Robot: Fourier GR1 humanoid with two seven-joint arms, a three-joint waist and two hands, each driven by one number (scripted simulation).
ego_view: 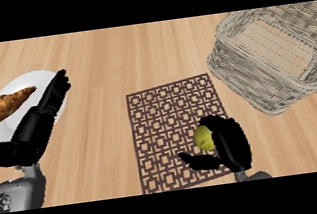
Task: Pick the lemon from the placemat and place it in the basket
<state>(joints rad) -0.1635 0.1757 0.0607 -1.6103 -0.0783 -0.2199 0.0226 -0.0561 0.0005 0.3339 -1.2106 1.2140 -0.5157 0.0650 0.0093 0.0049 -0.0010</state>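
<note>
Lemon point(203, 138) is cupped on the placemat point(170, 117) by the curled right hand point(230, 145), so the grasp is best closed fully before it is lifted clear and carried up-right over the basket point(281, 57) rim.

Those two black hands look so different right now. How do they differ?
The right hand curls round the yellow-green lemon over the brown placemat; the left hand holds nothing, its fingers straight. The right hand sits low at the view's right, near the basket; the left hand rests at the view's left, fingers up, overlapping the white plate with the croissant. Both are black, on grey forearms.
</note>
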